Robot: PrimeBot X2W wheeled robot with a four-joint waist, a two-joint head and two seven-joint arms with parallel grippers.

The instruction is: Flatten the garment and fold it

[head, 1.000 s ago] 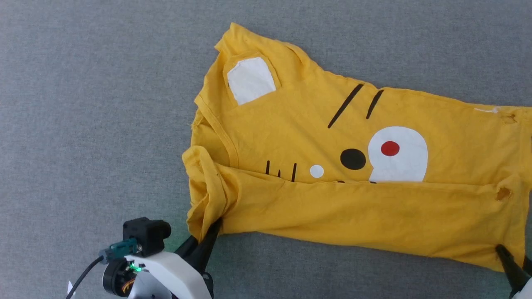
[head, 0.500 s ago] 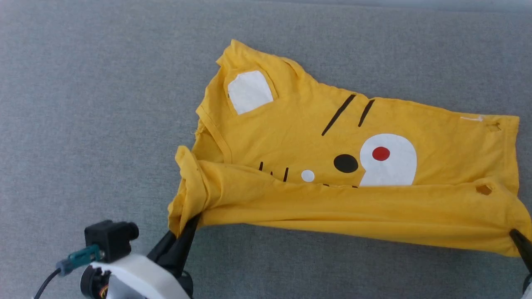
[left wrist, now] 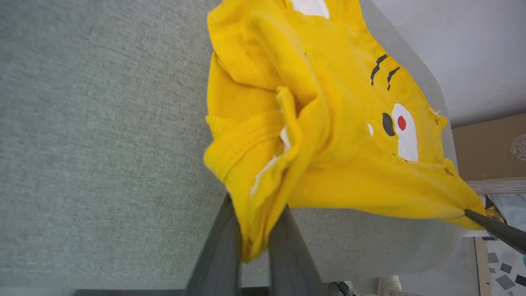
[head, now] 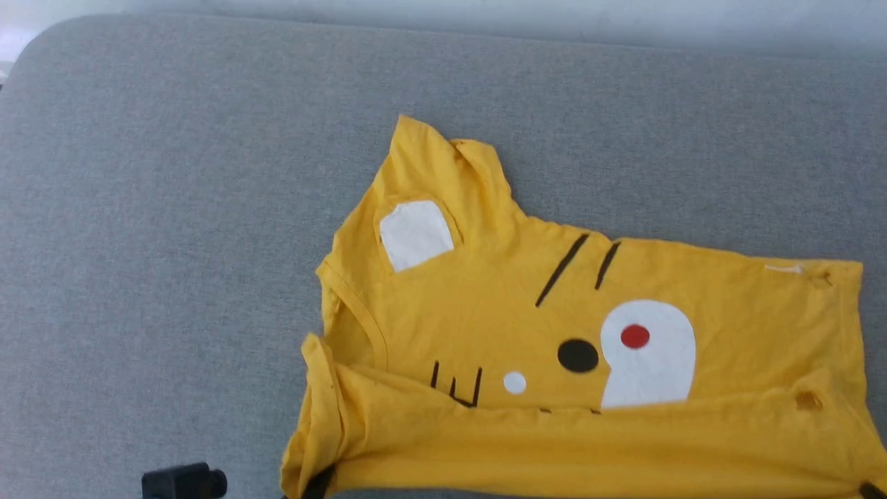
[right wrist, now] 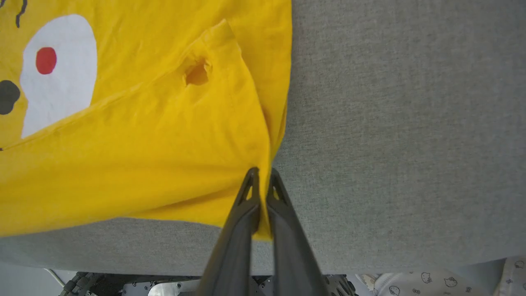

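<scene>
The yellow garment (head: 485, 305) with the tiger face lies spread on the grey table, its near part folded up over the lower print. My left gripper (head: 317, 485) is shut on bunched fabric at the near left corner; in the left wrist view the left gripper (left wrist: 255, 203) pinches the garment (left wrist: 328, 102) and lifts it a little. My right gripper (right wrist: 263, 172) is shut on the near right corner of the garment (right wrist: 144, 135). The right gripper's tip (head: 872, 491) shows at the bottom right of the head view, and one of its fingers (left wrist: 493, 228) shows in the left wrist view.
The grey padded table (head: 173, 208) has a rounded far left corner and its far edge runs along the top of the head view. Its near edge (right wrist: 370, 259) lies just under my right gripper. A cardboard box (left wrist: 489, 148) stands beyond the table's right end.
The head camera has moved, so the shirt sits lower in the picture and the table's far edge has come into sight. Both grippers keep their hold and have risen a little.
</scene>
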